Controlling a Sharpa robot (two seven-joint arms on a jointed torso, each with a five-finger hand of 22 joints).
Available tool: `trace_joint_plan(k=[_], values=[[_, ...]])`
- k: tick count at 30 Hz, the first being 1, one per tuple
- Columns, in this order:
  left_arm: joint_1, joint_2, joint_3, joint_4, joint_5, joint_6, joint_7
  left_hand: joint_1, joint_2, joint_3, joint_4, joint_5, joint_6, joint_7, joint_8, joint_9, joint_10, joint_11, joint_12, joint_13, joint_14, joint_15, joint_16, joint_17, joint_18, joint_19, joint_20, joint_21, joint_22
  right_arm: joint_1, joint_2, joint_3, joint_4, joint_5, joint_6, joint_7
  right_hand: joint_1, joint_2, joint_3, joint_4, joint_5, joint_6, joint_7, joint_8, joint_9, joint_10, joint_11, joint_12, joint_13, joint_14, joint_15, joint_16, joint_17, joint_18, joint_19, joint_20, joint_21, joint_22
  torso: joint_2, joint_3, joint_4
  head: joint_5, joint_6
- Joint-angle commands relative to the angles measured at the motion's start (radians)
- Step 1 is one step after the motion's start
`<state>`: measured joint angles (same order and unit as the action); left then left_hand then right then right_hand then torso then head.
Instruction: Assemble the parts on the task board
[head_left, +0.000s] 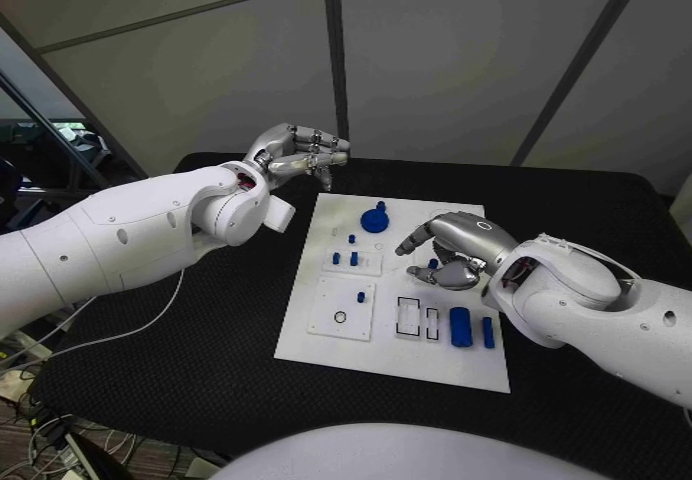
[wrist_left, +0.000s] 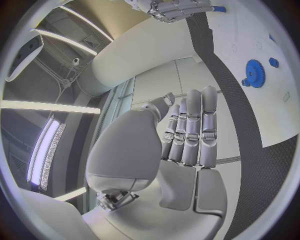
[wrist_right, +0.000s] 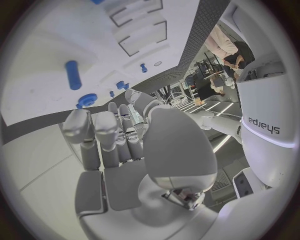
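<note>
While left robot hand (head_left: 296, 152) hovers empty | right robot hand (head_left: 459, 252) over task board (head_left: 361, 345)

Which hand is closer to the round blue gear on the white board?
Left, narrowly. The left hand hangs above the table off the board's far-left corner; the right hand hovers over the board's right half, beside a small blue peg.

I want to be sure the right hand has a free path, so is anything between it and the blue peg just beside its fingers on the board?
Nothing visible stands between them. The right hand hovers over the task board with its fingers curled down right beside the blue peg. The blue gear lies farther back, off that path.
</note>
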<state>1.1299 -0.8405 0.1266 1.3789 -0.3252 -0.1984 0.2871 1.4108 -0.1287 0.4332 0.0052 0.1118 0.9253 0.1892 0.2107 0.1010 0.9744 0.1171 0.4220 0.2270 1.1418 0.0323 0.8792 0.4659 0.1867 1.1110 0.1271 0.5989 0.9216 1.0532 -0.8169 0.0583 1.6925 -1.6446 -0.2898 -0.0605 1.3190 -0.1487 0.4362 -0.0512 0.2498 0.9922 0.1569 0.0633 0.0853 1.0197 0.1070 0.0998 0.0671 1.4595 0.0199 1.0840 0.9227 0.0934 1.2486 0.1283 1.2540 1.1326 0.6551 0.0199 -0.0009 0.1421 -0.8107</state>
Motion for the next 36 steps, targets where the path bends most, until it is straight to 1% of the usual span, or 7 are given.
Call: trace_joint_plan(k=[1,5,8,18,26,31,36], values=[[0.002,0.000,0.000,0.000,0.004,0.015,0.001,-0.008,0.002,-0.006,0.001,0.003,-0.003,0.003,0.005,-0.001,-0.009,0.000,0.007,0.001,-0.006,0.001,-0.006,-0.001,-0.005,-0.005,0.001,-0.003,-0.002,0.005,-0.022,0.003,-0.008,0.003,0.068,-0.047,-0.002,-0.010,-0.012,0.000,-0.006,-0.006,-0.006,0.002,-0.002,-0.014,0.003,0.008,-0.001,-0.011,0.001,-0.016,-0.019,0.018,-0.018,-0.002,-0.015,-0.018,0.000,-0.0012,0.0015,-0.009,0.006],[0.001,0.000,-0.001,-0.001,0.004,0.016,0.001,-0.008,0.002,-0.006,0.001,0.003,-0.003,0.003,0.005,-0.001,-0.009,0.000,0.007,0.001,-0.006,0.001,-0.006,-0.001,-0.005,-0.005,0.001,-0.003,-0.002,0.008,-0.040,0.006,-0.019,-0.024,0.091,-0.067,0.002,-0.011,-0.025,0.002,-0.012,-0.010,-0.010,0.001,-0.005,-0.030,0.005,0.014,-0.001,-0.019,0.002,-0.033,-0.041,0.021,-0.030,-0.001,-0.031,-0.035,0.001,0.0002,0.0006,-0.011,0.009],[0.001,0.002,-0.001,-0.001,0.004,0.017,0.001,-0.008,0.003,-0.006,0.000,0.003,-0.003,0.003,0.006,-0.001,-0.009,0.000,0.009,0.001,-0.006,0.001,-0.007,-0.001,-0.004,-0.005,0.001,-0.004,-0.002,0.010,-0.043,0.007,-0.031,-0.041,0.110,-0.078,0.003,-0.010,-0.028,0.002,-0.014,-0.011,-0.012,0.002,-0.005,-0.033,0.006,0.016,-0.001,-0.019,0.002,-0.035,-0.043,0.022,-0.031,0.000,-0.033,-0.037,0.001,-0.0007,0.0022,-0.014,0.010],[0.001,0.000,-0.001,0.000,0.004,0.017,0.000,-0.008,0.003,-0.006,0.000,0.003,-0.003,0.003,0.006,-0.001,-0.009,0.000,0.009,0.001,-0.006,0.001,-0.007,-0.001,-0.004,-0.005,0.001,-0.004,-0.002,0.010,-0.026,0.008,-0.056,-0.059,0.147,-0.085,0.012,-0.002,-0.033,0.005,-0.018,-0.005,-0.015,0.004,-0.006,-0.027,0.003,0.033,0.001,-0.015,0.000,-0.034,-0.044,0.021,-0.025,-0.001,-0.032,-0.035,0.002,-0.0013,0.0031,-0.013,0.009],[0.001,-0.003,-0.001,0.000,0.004,0.016,-0.001,-0.008,0.003,-0.006,0.000,0.003,-0.003,0.003,0.006,-0.001,-0.009,0.000,0.009,0.001,-0.006,0.001,-0.007,-0.001,-0.004,-0.005,0.001,-0.004,-0.002,0.010,-0.015,0.007,-0.064,-0.061,0.167,-0.087,0.015,0.011,-0.025,0.014,-0.017,0.017,-0.014,0.010,-0.004,0.021,-0.009,0.076,0.003,-0.004,-0.009,-0.017,-0.030,0.011,0.013,-0.008,-0.001,0.006,0.002,-0.0009,0.0018,-0.013,0.006],[0.002,-0.002,-0.001,0.000,0.004,0.017,-0.001,-0.008,0.003,-0.006,0.000,0.003,-0.003,0.003,0.006,-0.001,-0.009,0.000,0.009,0.001,-0.006,0.001,-0.007,-0.001,-0.004,-0.005,0.001,-0.004,-0.002,0.010,-0.008,0.007,-0.074,-0.063,0.176,-0.090,0.020,0.023,-0.007,0.020,-0.016,0.040,-0.010,0.015,-0.001,0.081,-0.021,0.104,0.008,0.013,-0.019,0.030,0.021,-0.001,0.052,-0.017,0.038,0.056,0.001,-0.0005,0.0019,-0.012,0.004],[0.002,-0.001,-0.001,-0.001,0.004,0.017,-0.001,-0.008,0.003,-0.006,0.000,0.003,-0.003,0.003,0.006,-0.001,-0.009,0.000,0.009,0.001,-0.006,0.001,-0.007,-0.001,-0.004,-0.005,0.001,-0.004,-0.002,0.010,-0.001,0.007,-0.079,-0.064,0.182,-0.090,0.028,0.034,0.007,0.020,-0.021,0.067,-0.010,0.024,0.004,0.126,-0.030,0.119,0.014,0.019,-0.025,0.049,0.040,-0.005,0.068,-0.023,0.055,0.077,0.001,-0.0002,0.0019,-0.012,0.003]])
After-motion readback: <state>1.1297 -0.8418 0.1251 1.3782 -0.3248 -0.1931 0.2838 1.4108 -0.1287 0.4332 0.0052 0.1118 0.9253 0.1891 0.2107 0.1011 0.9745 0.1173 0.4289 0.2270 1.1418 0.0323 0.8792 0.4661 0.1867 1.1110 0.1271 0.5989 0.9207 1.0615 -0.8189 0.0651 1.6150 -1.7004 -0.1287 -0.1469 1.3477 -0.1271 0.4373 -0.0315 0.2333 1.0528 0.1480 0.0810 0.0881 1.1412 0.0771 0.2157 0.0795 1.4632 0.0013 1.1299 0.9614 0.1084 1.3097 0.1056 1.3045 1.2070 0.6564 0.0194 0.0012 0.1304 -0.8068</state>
